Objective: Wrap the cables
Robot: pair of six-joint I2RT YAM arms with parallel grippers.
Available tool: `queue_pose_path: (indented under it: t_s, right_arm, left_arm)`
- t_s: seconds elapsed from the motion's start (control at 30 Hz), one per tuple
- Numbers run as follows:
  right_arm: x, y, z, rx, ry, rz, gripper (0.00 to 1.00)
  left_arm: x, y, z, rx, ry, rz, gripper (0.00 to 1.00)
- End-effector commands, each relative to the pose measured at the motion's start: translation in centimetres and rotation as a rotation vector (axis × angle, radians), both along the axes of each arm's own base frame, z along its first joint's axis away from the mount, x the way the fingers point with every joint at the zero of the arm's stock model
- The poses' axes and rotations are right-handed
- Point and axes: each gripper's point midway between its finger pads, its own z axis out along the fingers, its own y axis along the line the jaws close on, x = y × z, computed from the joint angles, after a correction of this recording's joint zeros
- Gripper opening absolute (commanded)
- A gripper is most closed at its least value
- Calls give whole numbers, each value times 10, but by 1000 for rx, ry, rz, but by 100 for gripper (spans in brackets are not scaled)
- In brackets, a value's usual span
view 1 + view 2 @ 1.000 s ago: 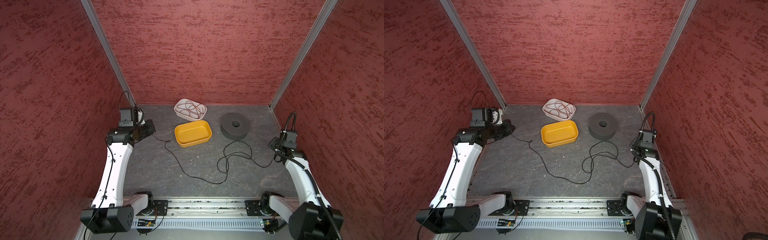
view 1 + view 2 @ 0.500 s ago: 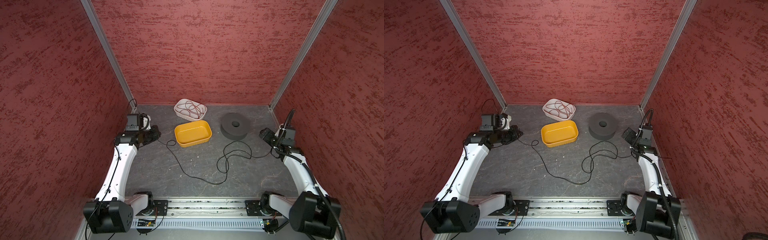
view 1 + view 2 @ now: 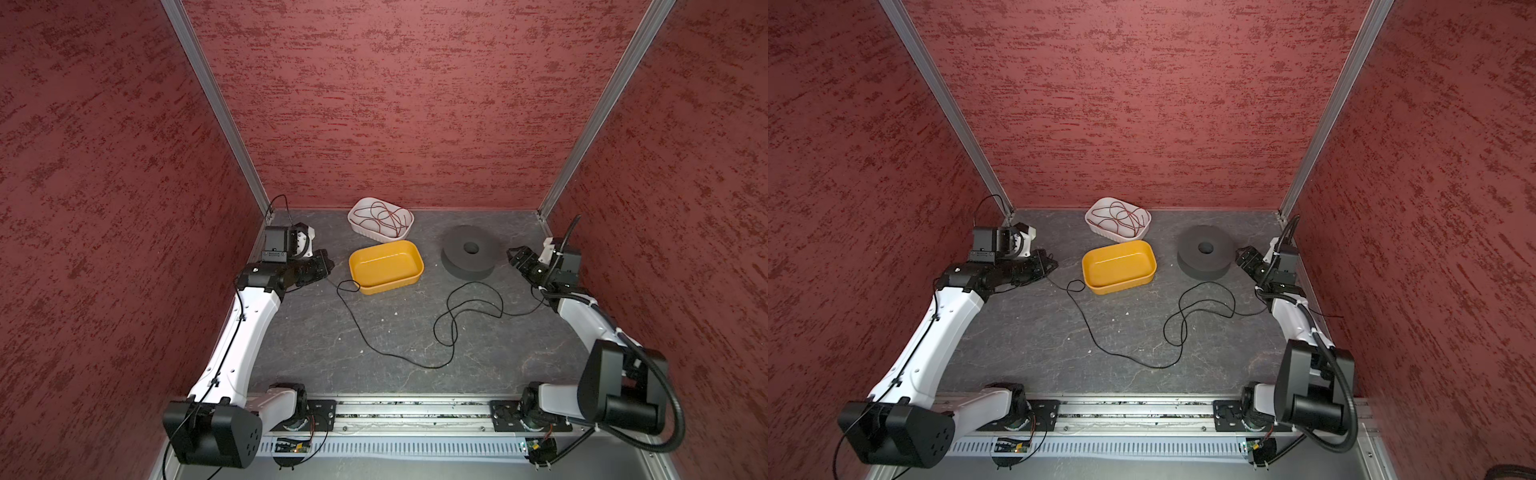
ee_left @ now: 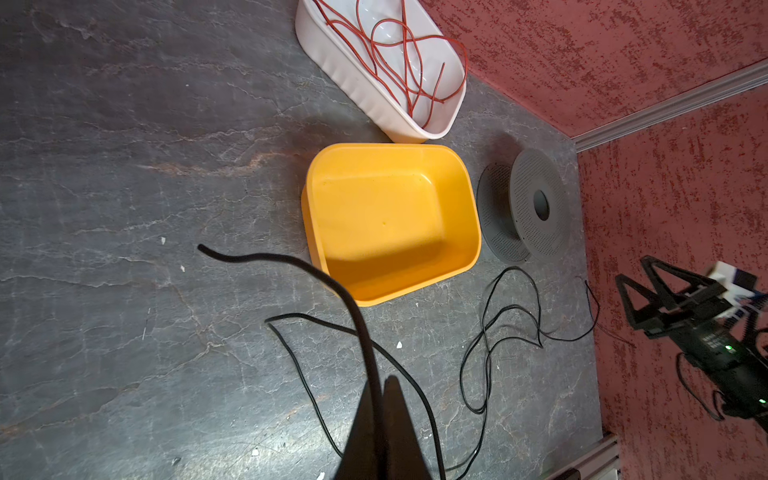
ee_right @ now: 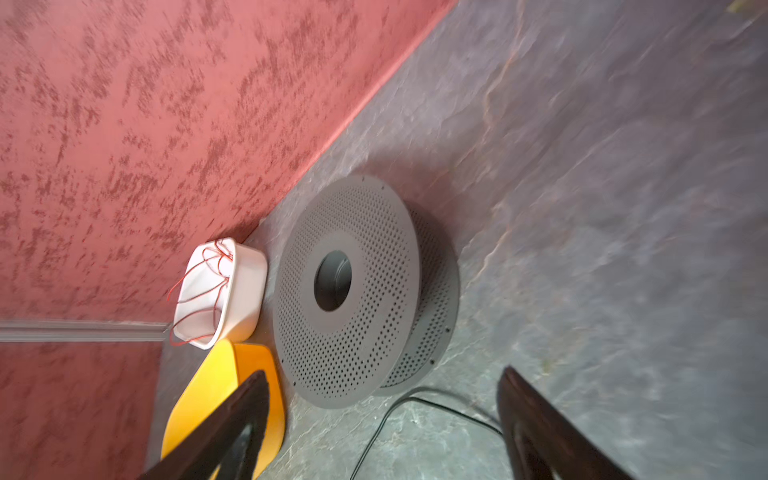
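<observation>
I have the left gripper [image 4: 381, 384] pinching the cable [image 4: 362, 332]; the right gripper [image 5: 382, 374] is spread beside the spool [image 3: 471, 257].
On my screens the cable is a thin, smooth black wire. The left fingers press together on it at 10 o'clock, a short tail poking past them, and the rest snakes in loose loops over the veined slate-grey floor [image 3: 311, 345] toward 3 o'clock. The right fingers stand wide apart and grip nothing, at 3 o'clock of the matte, perforated grey spool. A glossy yellow tub [image 3: 390, 284] sits at 12 o'clock, with a ribbed white tub [image 3: 374, 235] behind it.
</observation>
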Motion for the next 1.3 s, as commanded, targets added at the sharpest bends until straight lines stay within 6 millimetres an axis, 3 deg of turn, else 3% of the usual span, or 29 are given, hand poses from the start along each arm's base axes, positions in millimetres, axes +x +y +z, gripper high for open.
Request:
queue_pose_path:
  t_s: [0.0,0.43,0.7,0.9,0.97,1.07,1.13,1.27]
  right_arm:
    - [16,14,15,104,-137,47,83]
    - [55,27,-31,277,-163,94,64]
    - [75,50,-38,336,-221,160,56]
    - [83,63,-41,427,-270,223,44]
    - [84,65,-43,452,-278,228,39]
    - [85,65,-46,464,-281,222,23]
    - [84,65,-40,450,-295,226,13]
    - [82,66,-27,395,-282,234,3]
  left_arm:
    - [-1,-4,17,-6,-65,-21,2]
    - [-8,-8,21,-15,-75,-31,2]
    - [-8,-10,21,-6,-78,-34,2]
    - [-11,-12,22,-8,-80,-38,2]
    - [-12,-12,22,-6,-82,-35,2]
    - [-14,-10,23,3,-84,-27,2]
    - [-15,-4,21,32,-79,-8,1]
    - [-17,-3,21,46,-78,-8,2]
